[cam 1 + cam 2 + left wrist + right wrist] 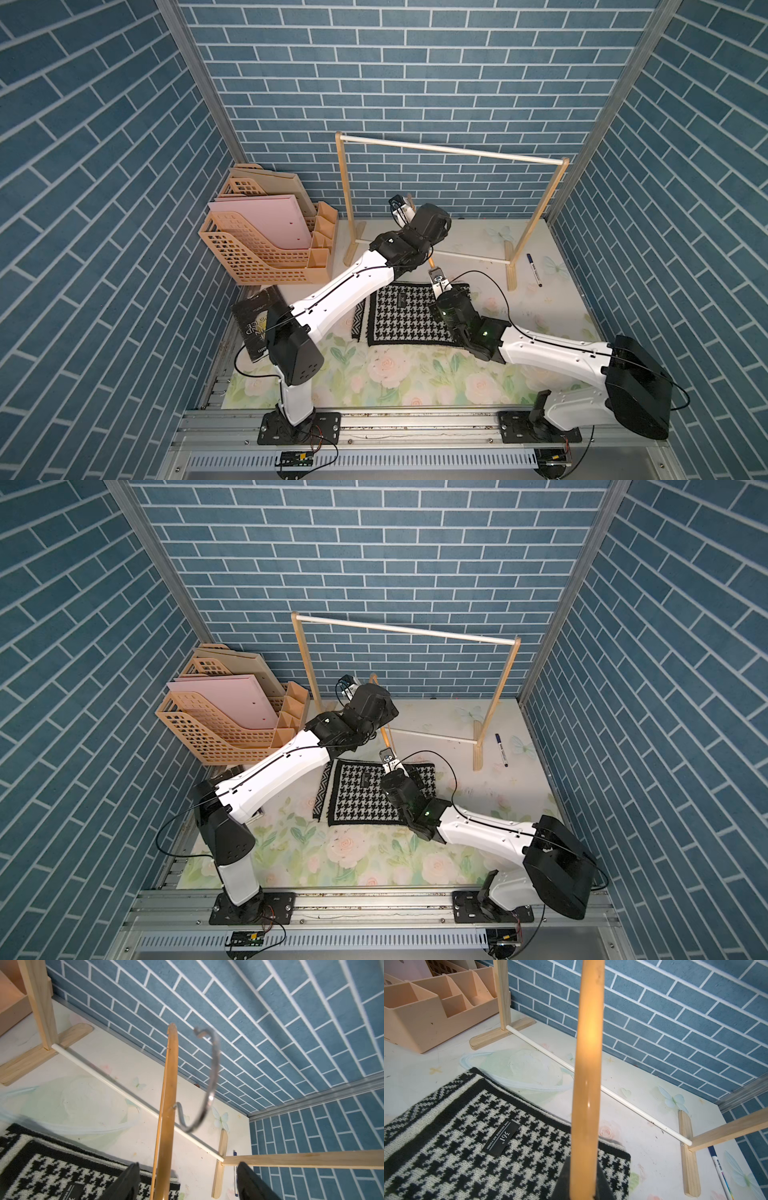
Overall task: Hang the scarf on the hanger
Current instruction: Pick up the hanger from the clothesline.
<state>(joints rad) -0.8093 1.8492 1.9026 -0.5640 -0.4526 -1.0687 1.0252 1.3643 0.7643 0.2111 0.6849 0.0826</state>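
Right wrist view: rack (502, 1001) stands behind hanger (588, 1064).

so the scarf (446, 1147) is black-and-white houndstooth with black edging, hanger (587, 1064) honey-tan wood, walls (415, 62) blue brick, worktop (415, 374) pastel floral

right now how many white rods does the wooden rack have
2. One white rod spans the top of the wooden rack; the other rod runs low between its feet. None seems hidden.

I read this as a lab test booth: printed blue-brick wall panels (415, 62), aluminium corner posts (203, 83), floral mat (395, 374) on a slotted base rail (415, 428).
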